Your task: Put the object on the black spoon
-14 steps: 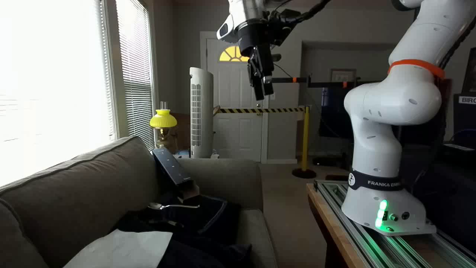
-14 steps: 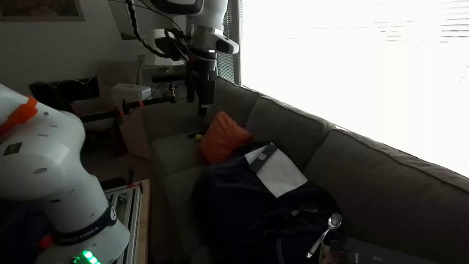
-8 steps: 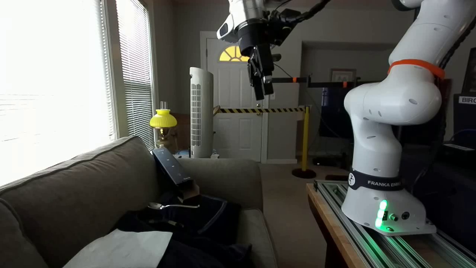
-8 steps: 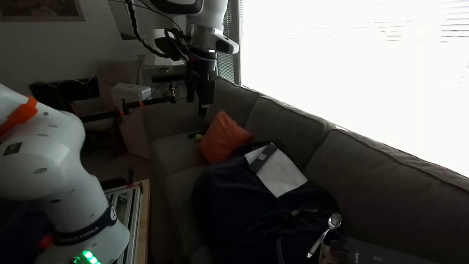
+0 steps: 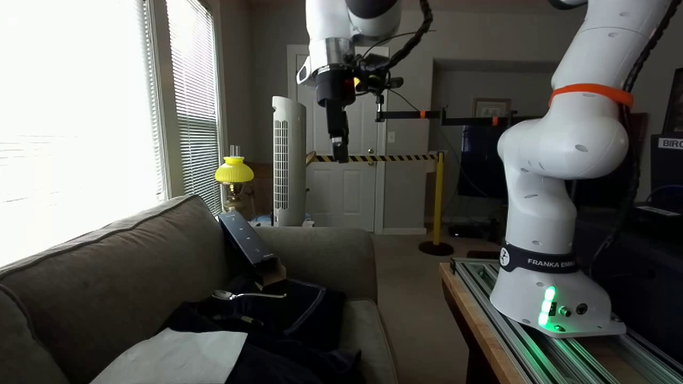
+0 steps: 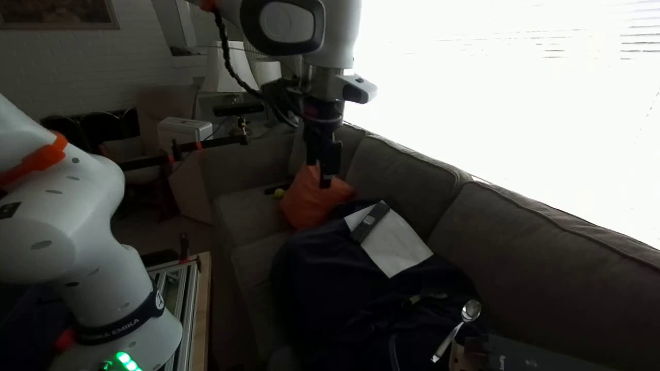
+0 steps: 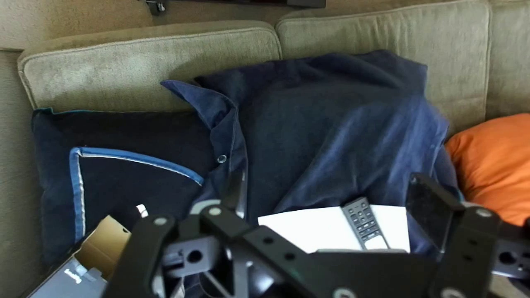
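Note:
A silver spoon (image 5: pixel 248 295) (image 6: pixel 456 330) lies on dark cloth beside a box in both exterior views. I see no clearly black spoon. A thin dark item with a yellowish part (image 6: pixel 425 298) lies near the spoon, too dim to identify. A dark grey remote (image 6: pixel 370 222) lies on a white sheet (image 6: pixel 399 252); it also shows in the wrist view (image 7: pixel 364 223), its lower end hidden by the gripper body. My gripper (image 5: pixel 340 152) hangs high above the couch, pointing down. In the wrist view its fingers (image 7: pixel 329 182) stand wide apart with nothing between them.
A dark box (image 5: pixel 248 240) with an open cardboard end leans at the couch's armrest. Dark blue cloth (image 7: pixel 331 124) covers the seat. An orange pillow (image 6: pixel 314 198) sits at the far side. The couch backrest (image 6: pixel 541 257) runs along the window. A wooden bench (image 6: pixel 203 309) carries the robot.
My gripper has moved toward the window side and lower, and has turned somewhat. It stayed still between the two earlier moments. The spoon, remote, sheet and box have not moved.

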